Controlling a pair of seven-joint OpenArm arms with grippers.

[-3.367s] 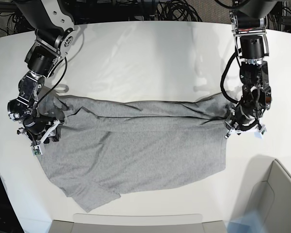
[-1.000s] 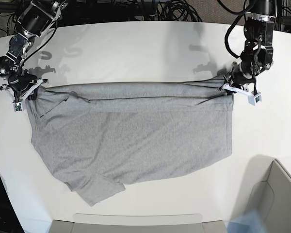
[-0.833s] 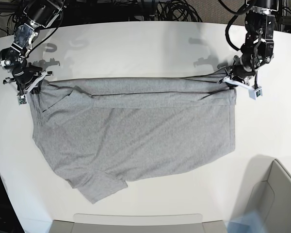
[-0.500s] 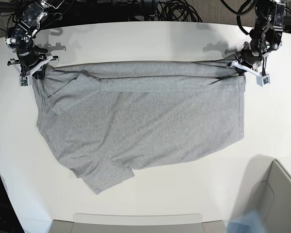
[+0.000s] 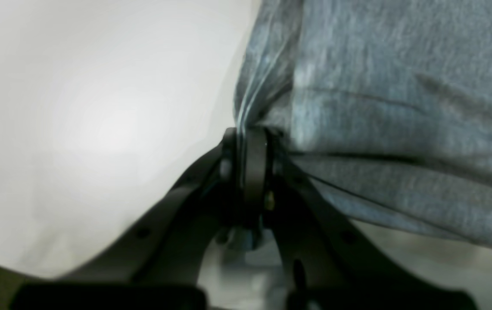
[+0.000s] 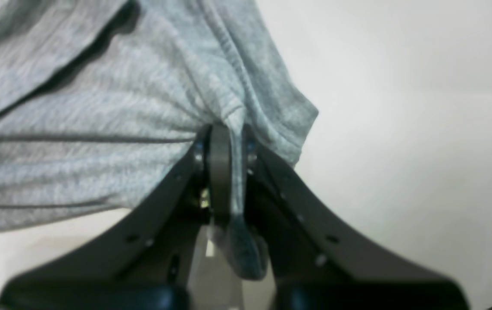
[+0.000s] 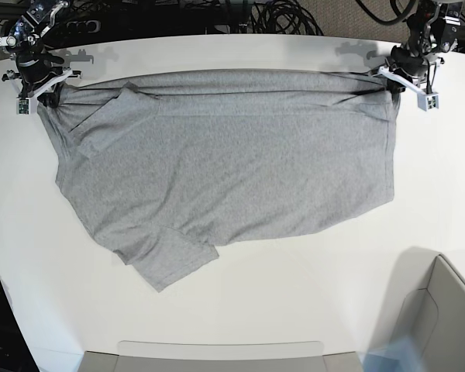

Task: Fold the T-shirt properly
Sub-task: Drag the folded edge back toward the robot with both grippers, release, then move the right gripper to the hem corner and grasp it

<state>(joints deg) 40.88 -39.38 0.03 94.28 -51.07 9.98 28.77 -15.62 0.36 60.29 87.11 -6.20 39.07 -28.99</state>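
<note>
The heather-grey T-shirt (image 7: 217, 155) lies spread across the white table, plain side up, with one sleeve (image 7: 167, 260) sticking out at the front left. My left gripper (image 7: 394, 77) is shut on the shirt's far right corner; the left wrist view shows its black fingers (image 5: 254, 168) pinching bunched cloth (image 5: 379, 107). My right gripper (image 7: 40, 87) is shut on the far left corner; the right wrist view shows cloth (image 6: 121, 129) clamped between its fingers (image 6: 220, 172). The top edge is stretched taut between both grippers near the table's far edge.
A white table (image 7: 240, 310) carries the shirt. A pale bin (image 7: 442, 318) stands at the front right corner, and a grey tray edge (image 7: 217, 353) runs along the front. Cables lie behind the table's far edge (image 7: 271, 15).
Both grippers have pulled the shirt's top edge away from the front, toward the table's far edge, and the whole shirt has slid with them and flattened out.
</note>
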